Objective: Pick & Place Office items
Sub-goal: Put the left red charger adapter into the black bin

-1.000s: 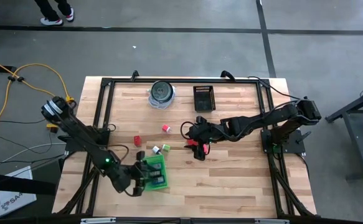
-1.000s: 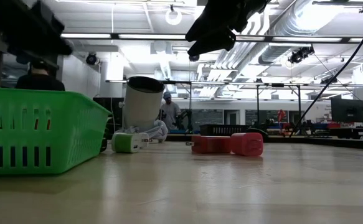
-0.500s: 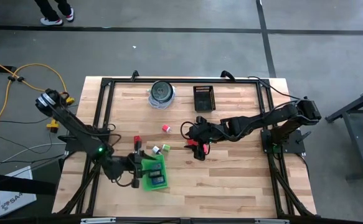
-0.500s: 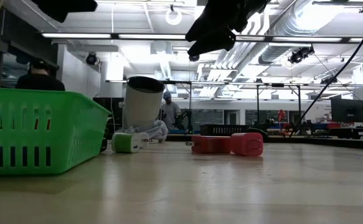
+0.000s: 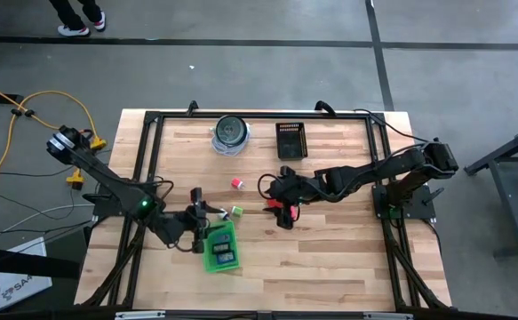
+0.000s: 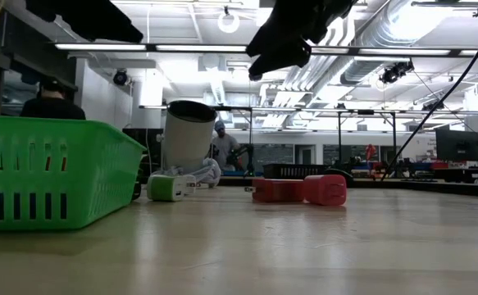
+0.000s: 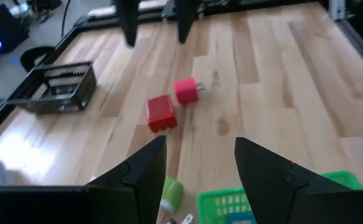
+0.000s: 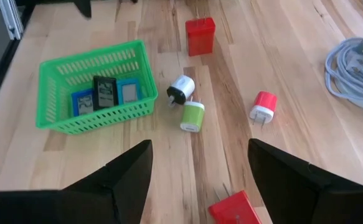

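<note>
Two dark, slender jointed arms, matte black throughout.
Left arm (image 5: 121,191) lit by a small green light at mid-length, pale round cap at its base; right arm (image 5: 365,173) black-cabled; broad, wedge-shaped black fingers (image 8: 122,177) on each claw.

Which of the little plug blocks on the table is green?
The green block beside the white one, just outside the green basket; the others are red or pink.

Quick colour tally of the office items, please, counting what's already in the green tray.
red blocks: 2
pink plugs: 2
white plug: 1
green plug: 1
blue pieces, in the tray: 2
black piece, in the tray: 1
Total: 9
</note>
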